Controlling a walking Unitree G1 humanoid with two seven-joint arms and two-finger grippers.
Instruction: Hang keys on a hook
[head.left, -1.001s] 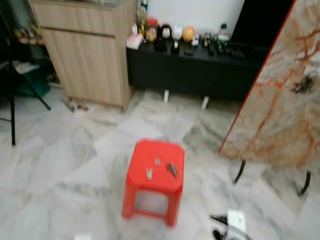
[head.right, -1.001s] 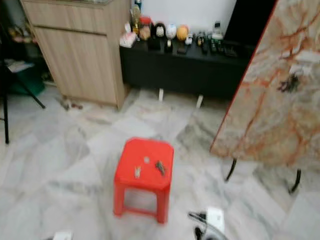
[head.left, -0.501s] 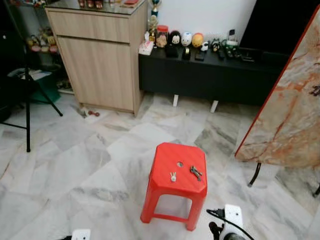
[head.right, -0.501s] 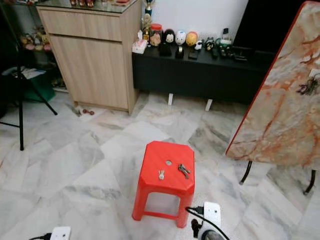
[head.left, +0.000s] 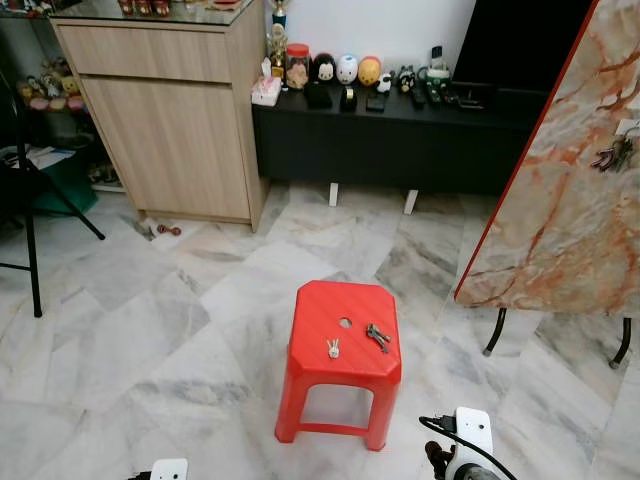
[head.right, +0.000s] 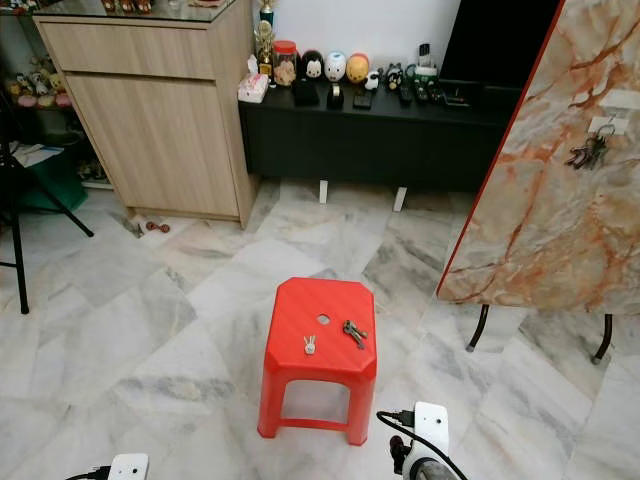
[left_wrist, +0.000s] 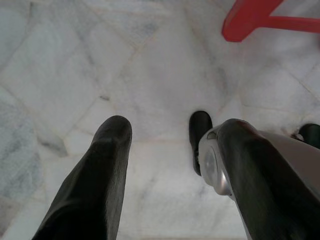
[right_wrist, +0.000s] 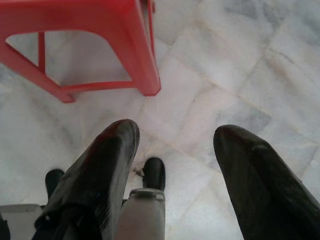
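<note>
In the left eye view, a red stool (head.left: 340, 350) stands mid-floor, likely serving as a low stand so the keys (head.left: 377, 336) on its top sit within reach. A smaller pale key charm (head.left: 333, 348) lies just left of them. Far right, a leaning marble board (head.left: 570, 190) carries a hook with another key bunch (head.left: 612, 155) hanging, probably the target.

The right eye view shows the same layout, with part of the white right arm near the stool.

In the left wrist view, the left tool (left_wrist: 170, 165) hangs low, fingers spread wide, empty, over marble floor (left_wrist: 150, 70).

In the right wrist view, the right tool (right_wrist: 175, 150) is likewise wide and empty, the stool's legs just beyond it; the keys lie above, on the seat.
</note>
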